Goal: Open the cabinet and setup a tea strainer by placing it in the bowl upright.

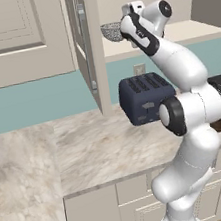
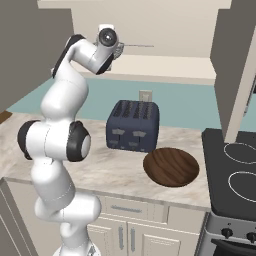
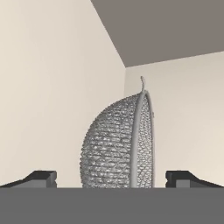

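Up in the left base view, the gripper point(image 1: 125, 25) reaches into the open cabinet point(image 1: 87, 50), right at the tea strainer point(image 1: 112, 30) on the shelf. Across in the right base view, the bowl point(image 2: 171, 166) sits on the bench's front edge, beside the toaster point(image 2: 132, 126). Seen from the hand, the fingertips point(image 3: 41, 178) stand wide apart, flanking the strainer without touching.
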Robot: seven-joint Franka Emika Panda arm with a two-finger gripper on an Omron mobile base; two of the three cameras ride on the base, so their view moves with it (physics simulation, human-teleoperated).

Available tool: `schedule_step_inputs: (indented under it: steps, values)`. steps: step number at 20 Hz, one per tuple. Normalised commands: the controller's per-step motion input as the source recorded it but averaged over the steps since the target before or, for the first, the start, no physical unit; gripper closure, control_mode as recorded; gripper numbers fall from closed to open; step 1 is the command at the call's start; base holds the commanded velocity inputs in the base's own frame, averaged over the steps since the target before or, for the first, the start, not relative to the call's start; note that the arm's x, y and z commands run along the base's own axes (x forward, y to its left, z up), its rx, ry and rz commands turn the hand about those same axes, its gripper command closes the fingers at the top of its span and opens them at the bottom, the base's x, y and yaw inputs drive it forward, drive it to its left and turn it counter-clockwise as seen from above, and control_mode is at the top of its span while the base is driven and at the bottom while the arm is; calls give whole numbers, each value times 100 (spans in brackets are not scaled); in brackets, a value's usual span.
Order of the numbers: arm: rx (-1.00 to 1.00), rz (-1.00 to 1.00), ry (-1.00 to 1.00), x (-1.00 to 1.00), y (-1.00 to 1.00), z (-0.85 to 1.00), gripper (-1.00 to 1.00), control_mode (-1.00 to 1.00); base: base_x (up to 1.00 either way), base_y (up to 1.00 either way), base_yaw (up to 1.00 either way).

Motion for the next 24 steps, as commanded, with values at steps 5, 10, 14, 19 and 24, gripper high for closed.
schedule_step_inputs:
  steps: [5,10,14,19,24]
  values:
    - [0,0,0,12,0,0,-100,-100,0,0,0]
    - [0,0,0,24,0,0,-100,-100,0,0,0]
    - [0,0,1,27,0,0,-100,-100,0,0,0]
    - [0,0,2,27,0,0,-100,-100,0,0,0]
    - [0,0,1,17,1,0,100,-100,0,0,0]
